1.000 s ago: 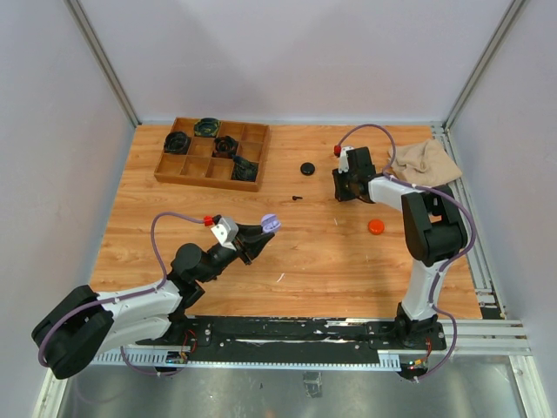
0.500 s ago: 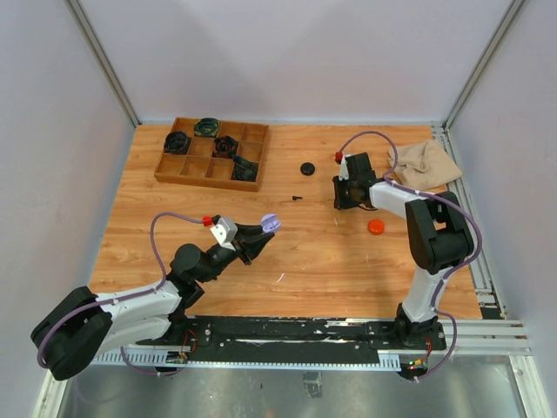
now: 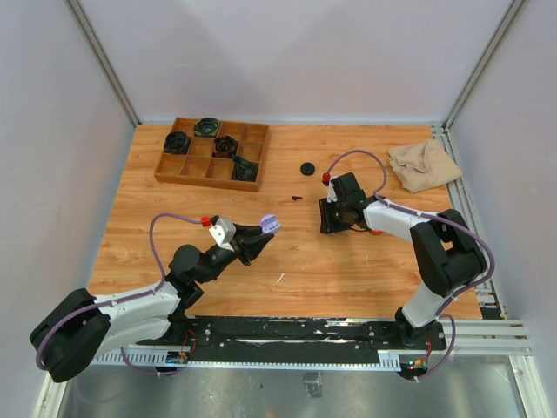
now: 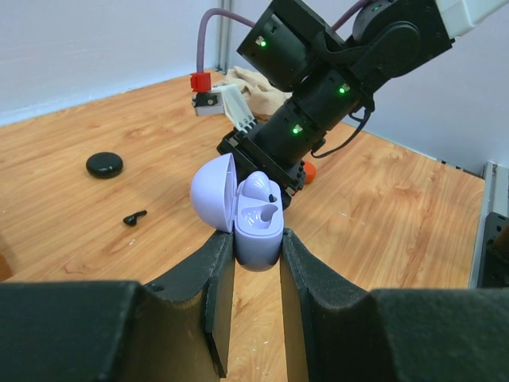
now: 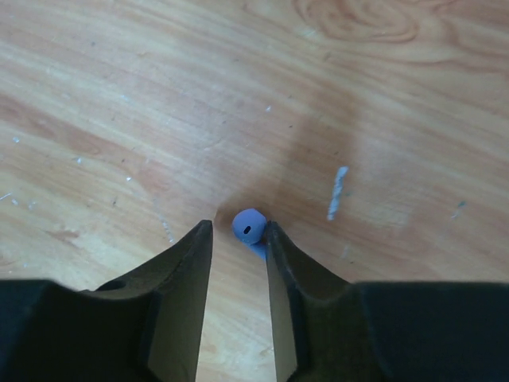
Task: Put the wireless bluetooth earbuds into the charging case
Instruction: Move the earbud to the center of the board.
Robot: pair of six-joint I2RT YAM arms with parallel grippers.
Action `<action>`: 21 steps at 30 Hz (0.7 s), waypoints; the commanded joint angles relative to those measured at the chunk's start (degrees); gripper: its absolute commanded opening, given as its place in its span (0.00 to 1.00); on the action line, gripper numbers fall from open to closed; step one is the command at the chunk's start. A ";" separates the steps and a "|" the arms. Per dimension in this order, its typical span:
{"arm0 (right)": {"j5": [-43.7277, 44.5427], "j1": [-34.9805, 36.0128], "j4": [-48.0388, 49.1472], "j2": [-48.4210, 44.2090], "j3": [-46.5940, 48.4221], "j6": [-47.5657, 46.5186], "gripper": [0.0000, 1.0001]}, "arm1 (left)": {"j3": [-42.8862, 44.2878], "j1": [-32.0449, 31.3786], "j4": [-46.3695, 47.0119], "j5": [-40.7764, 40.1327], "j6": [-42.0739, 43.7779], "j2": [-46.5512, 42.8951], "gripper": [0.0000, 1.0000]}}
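Note:
My left gripper (image 4: 257, 239) is shut on the lavender charging case (image 4: 258, 219), held above the table with its lid open. One lavender earbud (image 4: 256, 185) sits in the case, and the socket beside it is empty. From above, the case (image 3: 270, 223) is left of centre. My right gripper (image 3: 329, 225) is low over the table's middle. Its jaws are narrowly open around a second lavender earbud (image 5: 249, 226), which touches the right finger with a gap to the left one. A black earbud (image 3: 298, 198) lies loose on the wood.
A wooden divider tray (image 3: 211, 153) holding dark cases stands at the back left. A closed black case (image 3: 306, 167) lies beyond the right gripper. A beige cloth (image 3: 424, 165) is bunched at the back right. A small orange-red piece (image 4: 308, 171) shows behind the right arm.
The right arm swung left and nearer across the table, covering the orange piece from above. Its jaws closed, then parted slightly. The left arm held still with the case.

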 commanded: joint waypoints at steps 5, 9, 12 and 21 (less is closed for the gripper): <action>2.15 1.93 -6.48 -2.19 -2.36 -0.52 0.44 | -0.76 -0.11 2.50 0.65 -0.19 -1.00 0.00; 1.83 1.98 -7.75 -2.20 -1.94 -1.73 0.45 | -0.66 -0.12 2.51 0.82 -0.23 -0.65 0.00; 0.78 2.27 -8.05 -1.86 -2.10 -2.17 0.43 | -0.66 -0.17 2.55 0.92 -0.23 -0.55 0.00; -0.04 5.01 -10.48 -0.82 -0.68 -3.17 0.39 | -0.66 -0.11 2.52 1.00 -0.27 -0.46 0.00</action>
